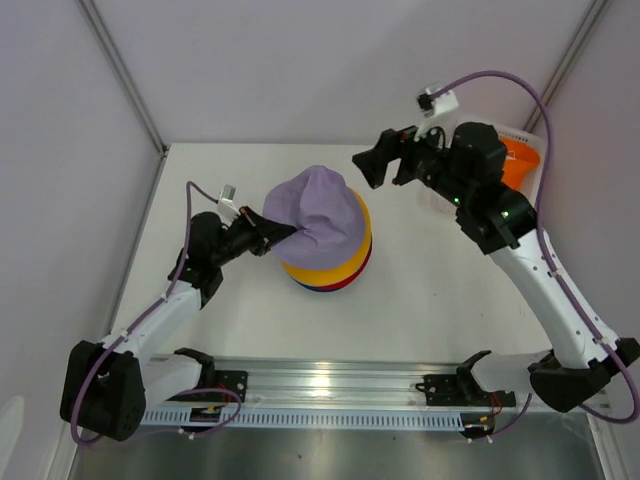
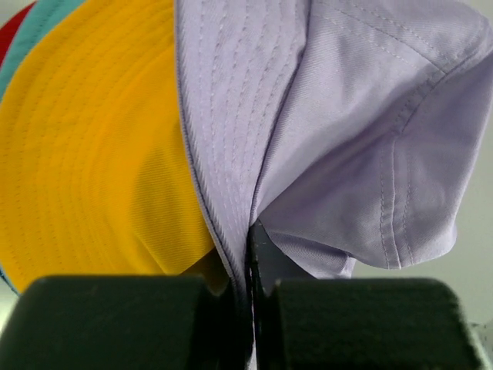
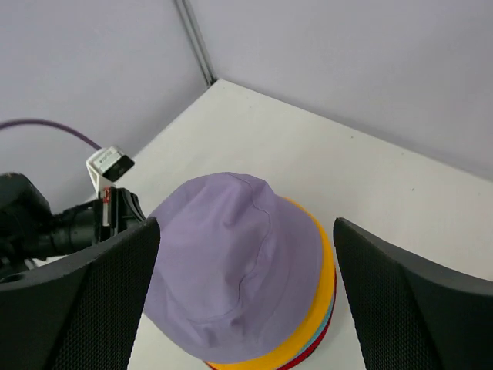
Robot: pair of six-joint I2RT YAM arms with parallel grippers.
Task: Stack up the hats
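The left gripper [image 1: 272,233] was pinching the near-left brim of the lavender hat [image 1: 318,210], its fingers pressed together on a fold of cloth. The hat lay draped over the stack in the middle of the table [image 1: 440,300], its crown pulled toward that gripper and off-centre on the yellow hat [image 1: 355,248]. To do this well, I judged, the brim should go toward the right edge until the crown sat square over the yellow one, then sink until the cloth slackened, and only then be let go, so no tug dragged the pile. The right gripper [image 1: 385,160], jaws spread wide and holding nothing, hovered over the far-right part of the table. The orange hat [image 1: 522,160] near the far-right corner was mostly hidden behind the right arm, and what it rested on could not be made out. Beneath the yellow, only slivers of the teal hat [image 2: 35,35] and the red hat [image 1: 362,265] showed, and the lowest layer was too thin to name
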